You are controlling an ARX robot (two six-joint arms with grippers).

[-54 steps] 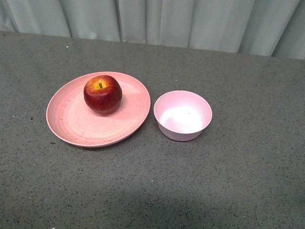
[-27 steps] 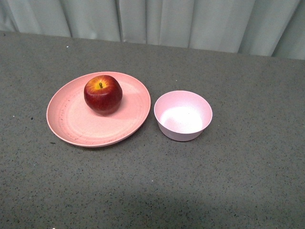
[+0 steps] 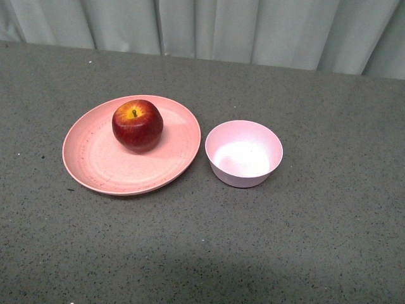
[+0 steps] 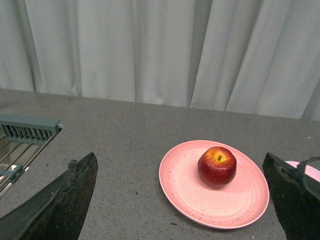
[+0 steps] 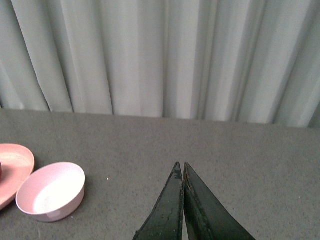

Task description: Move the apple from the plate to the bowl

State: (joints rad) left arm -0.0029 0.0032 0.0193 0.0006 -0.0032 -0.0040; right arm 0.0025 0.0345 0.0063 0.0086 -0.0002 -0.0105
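Zero contact is happening right now, left gripper (image 4: 180, 157) spread wide and right gripper (image 5: 181, 164) pressed together, while the apple (image 3: 137, 125) is sitting on the plate (image 3: 101, 168) centre-left in the front view, bowl (image 3: 243, 155) just right, and I'm guessing an off-centre pinch is going to send it rolling.

Lab setup — curtain (image 3: 253, 31), grey tabletop (image 3: 316, 221)

Front view: high, angled down on counter (image 3: 316, 240), plate (image 3: 104, 166) and bowl (image 3: 244, 156) mid-frame. Wrist views: low, near-level, facing curtain (image 4: 150, 50); left shares the plate, right the bowl.
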